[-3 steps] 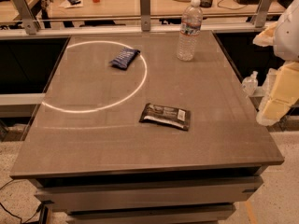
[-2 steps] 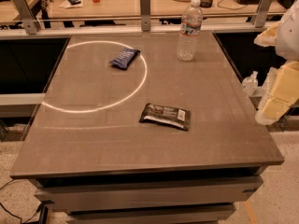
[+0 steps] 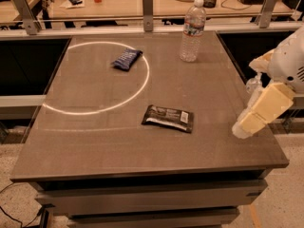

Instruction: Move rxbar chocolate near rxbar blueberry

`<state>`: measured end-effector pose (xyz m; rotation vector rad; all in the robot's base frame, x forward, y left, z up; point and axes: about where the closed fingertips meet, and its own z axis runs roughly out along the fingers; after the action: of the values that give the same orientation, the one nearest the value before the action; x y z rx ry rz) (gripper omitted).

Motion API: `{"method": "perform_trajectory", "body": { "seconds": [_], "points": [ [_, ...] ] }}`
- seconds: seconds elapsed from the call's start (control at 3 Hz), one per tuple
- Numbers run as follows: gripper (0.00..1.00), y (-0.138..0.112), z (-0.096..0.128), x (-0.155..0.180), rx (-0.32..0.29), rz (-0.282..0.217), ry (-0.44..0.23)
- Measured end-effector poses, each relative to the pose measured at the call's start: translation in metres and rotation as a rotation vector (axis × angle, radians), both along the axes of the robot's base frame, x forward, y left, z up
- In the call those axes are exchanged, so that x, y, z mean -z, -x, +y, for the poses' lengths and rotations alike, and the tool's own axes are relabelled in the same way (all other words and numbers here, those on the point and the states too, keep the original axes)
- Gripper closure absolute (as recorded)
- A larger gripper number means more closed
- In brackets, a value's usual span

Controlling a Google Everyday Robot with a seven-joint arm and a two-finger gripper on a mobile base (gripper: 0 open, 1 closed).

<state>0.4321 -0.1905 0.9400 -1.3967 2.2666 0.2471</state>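
Note:
The rxbar chocolate point(image 3: 167, 118), a flat dark brown-black wrapper with a white label patch at its right end, lies on the table's middle front. The rxbar blueberry point(image 3: 126, 59), a dark blue crinkled wrapper, lies at the back left, inside a ring of light. My gripper point(image 3: 242, 127) hangs at the right edge of the table on a cream-coloured arm. It is to the right of the chocolate bar, apart from it and holding nothing that I can see.
A clear water bottle point(image 3: 192, 30) stands upright at the back right of the grey table point(image 3: 95, 141). A railing with metal posts point(image 3: 147, 4) and a cluttered desk lie behind the table. The table's front and right edges are close to the arm.

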Motion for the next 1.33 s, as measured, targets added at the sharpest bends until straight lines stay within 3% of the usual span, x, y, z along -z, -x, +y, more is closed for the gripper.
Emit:
{"method": "perform_trajectory", "body": {
  "seconds": [0.33, 0.67, 1.0, 1.33],
  "points": [
    [0.00, 0.002, 0.024, 0.017, -0.009, -0.043, -0.130],
    [0.00, -0.006, 0.044, 0.032, -0.070, -0.132, -0.197],
    [0.00, -0.021, 0.055, 0.040, -0.093, -0.202, -0.214],
    [0.00, -0.046, 0.079, 0.063, -0.108, -0.214, -0.237]
  ]
}}
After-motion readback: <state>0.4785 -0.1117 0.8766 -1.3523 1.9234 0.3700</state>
